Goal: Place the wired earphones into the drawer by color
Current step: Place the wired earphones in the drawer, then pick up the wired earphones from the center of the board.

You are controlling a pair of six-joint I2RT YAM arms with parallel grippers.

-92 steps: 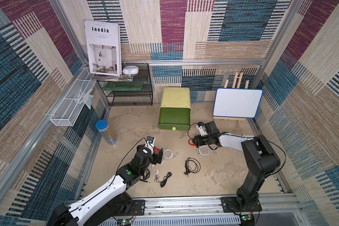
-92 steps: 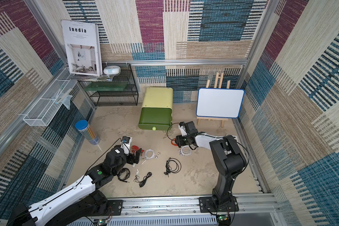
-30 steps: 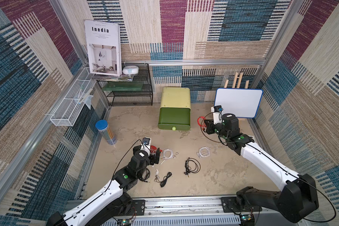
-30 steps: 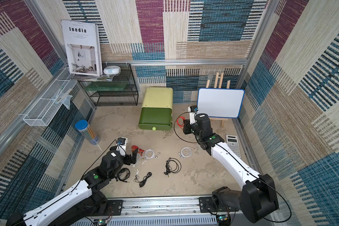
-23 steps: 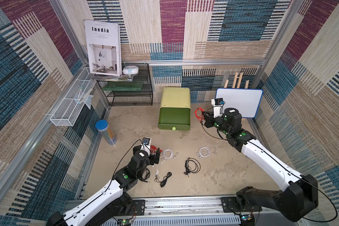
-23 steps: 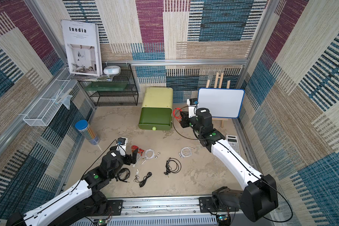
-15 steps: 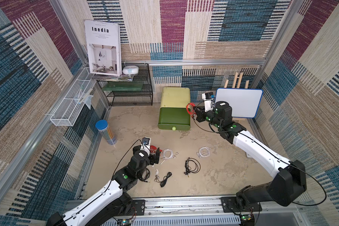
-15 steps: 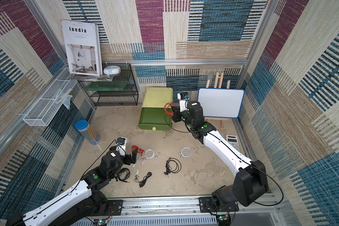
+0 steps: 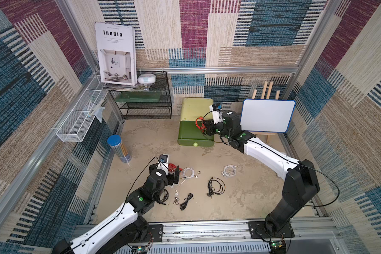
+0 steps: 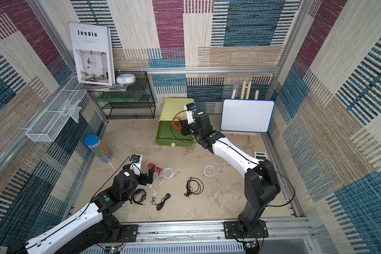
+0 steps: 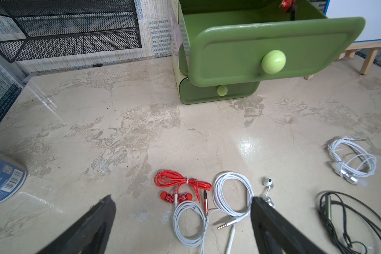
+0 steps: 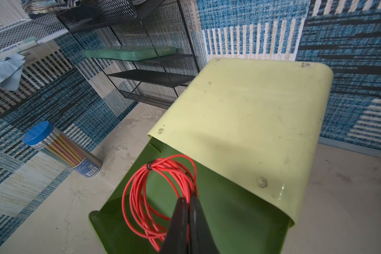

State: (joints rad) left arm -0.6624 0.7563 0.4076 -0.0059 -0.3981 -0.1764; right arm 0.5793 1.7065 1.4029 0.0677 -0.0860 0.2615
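Fingers [image 12: 178,222] of the right gripper [image 12: 187,200] are pinched together on a red-orange earphone coil [image 12: 139,193], which hangs over the open top drawer [image 12: 224,222] of the green cabinet [image 9: 196,107] by the back edge of the table [image 9: 246,198]. Its lower drawer [image 11: 218,93] is shut. Left of the table's middle the left gripper [image 11: 182,200] hangs with fingers [image 11: 271,222] spread wide and nothing between them, just above a red bundle [image 11: 180,183] and a white bundle [image 11: 229,193] that lie touching each other. A further white coil [image 9: 229,170] lies apart toward the right edge, and black bundles [image 9: 216,187] lie nearer the front edge, seen in both top views
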